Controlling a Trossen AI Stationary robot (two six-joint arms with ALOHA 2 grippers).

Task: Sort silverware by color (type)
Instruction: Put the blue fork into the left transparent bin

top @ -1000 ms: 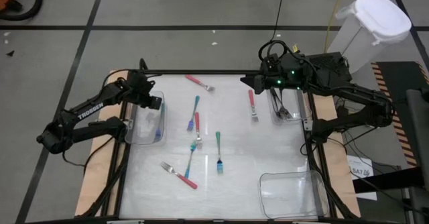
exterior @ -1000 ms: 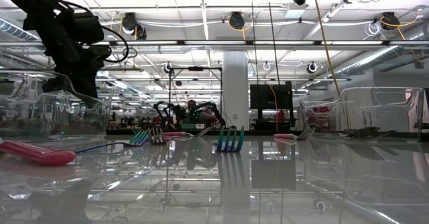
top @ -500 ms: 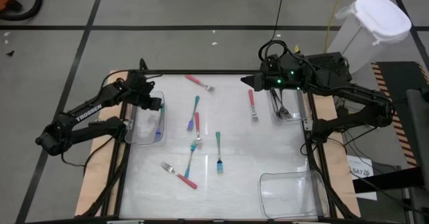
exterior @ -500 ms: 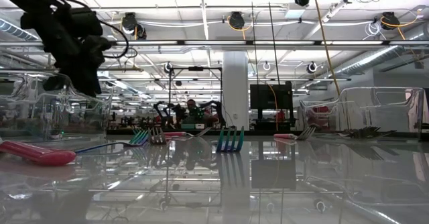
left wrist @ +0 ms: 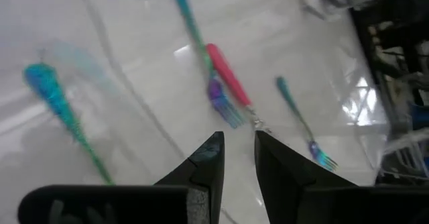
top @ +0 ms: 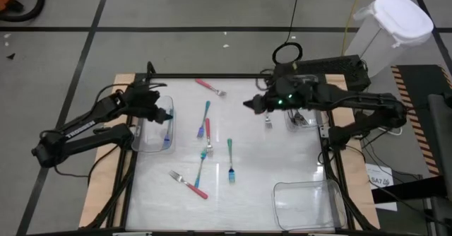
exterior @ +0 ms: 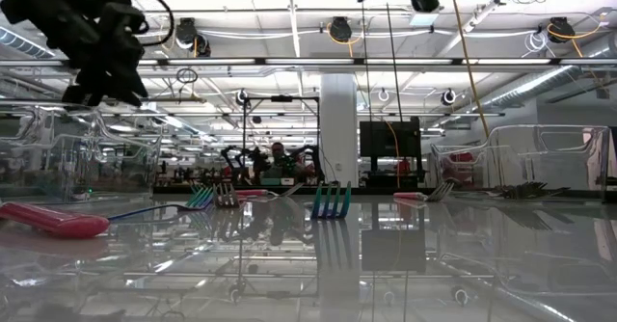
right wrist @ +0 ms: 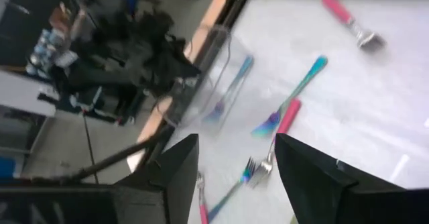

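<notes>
The forks lie scattered on the white table (top: 282, 158): a pink one (top: 210, 86) near the far edge, a teal one (top: 205, 113) and a short pink one (top: 207, 131) side by side in the middle, another teal one (top: 202, 167) just nearer, a teal one (top: 230, 160) alone to their right, a pink one (top: 189, 184) nearest the front, and one (top: 268, 122) mostly hidden under the right arm. All are slim, with metal tines and coloured handles. The left bin (top: 151, 126), clear plastic, holds one teal fork (top: 167, 133). The far right bin (top: 302, 117) holds dark forks, half covered by the arm. The front right bin (top: 305, 202) shows nothing inside. The left arm's link reads "TROSSEN". The left gripper (top: 164, 115) hangs over the left bin with its fingers a narrow gap apart, gripping nothing. The right gripper (top: 251, 104) hangs above the table beside the far right bin, fingers partly open and bare.
</notes>
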